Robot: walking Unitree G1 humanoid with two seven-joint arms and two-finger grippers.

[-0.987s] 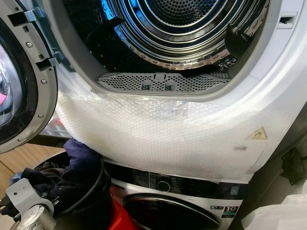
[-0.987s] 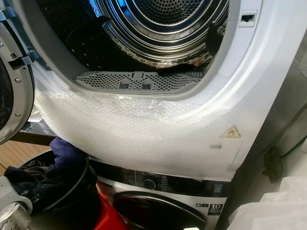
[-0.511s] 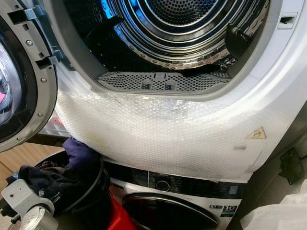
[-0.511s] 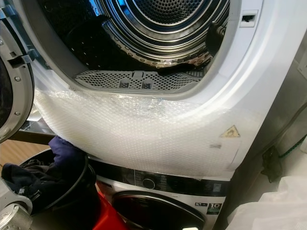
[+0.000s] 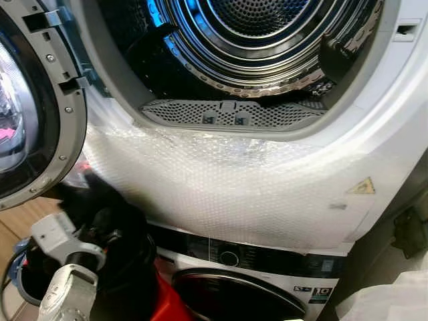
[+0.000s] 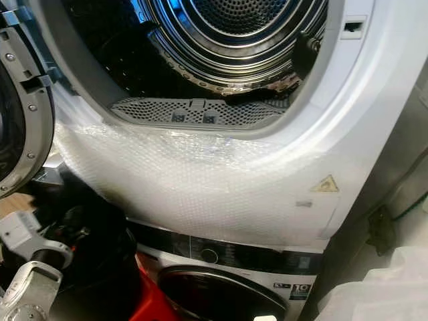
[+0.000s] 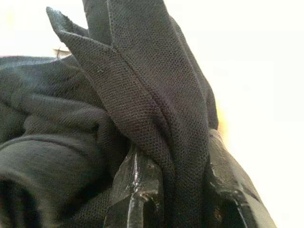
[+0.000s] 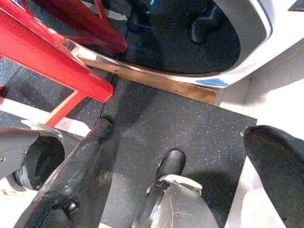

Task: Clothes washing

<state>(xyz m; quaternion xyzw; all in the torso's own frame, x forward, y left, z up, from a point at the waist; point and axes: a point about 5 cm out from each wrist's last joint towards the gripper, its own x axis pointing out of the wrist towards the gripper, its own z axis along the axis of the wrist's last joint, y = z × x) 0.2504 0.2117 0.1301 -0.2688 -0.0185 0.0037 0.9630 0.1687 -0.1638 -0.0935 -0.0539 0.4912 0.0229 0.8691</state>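
Stacked machines: the upper unit's open drum (image 5: 267, 40) sits above and to the right of the left gripper (image 7: 178, 199), with its door (image 5: 30, 107) swung out to the left. A bubble-wrap sheet (image 5: 221, 187) covers the front panel between drum mouth and lower washer (image 5: 241, 294). The left gripper, low at the left by the dark basket (image 5: 127, 267), is clenched on a dark garment (image 7: 137, 109) that stands up between its fingers. Judged next: lift up and rightward over the lint-filter lip (image 5: 231, 115); door edge and wrap may snag. The right gripper (image 8: 190, 190), fingers spread and holding nothing, hangs over the speckled floor (image 8: 180, 123) near a red frame (image 8: 52, 61).
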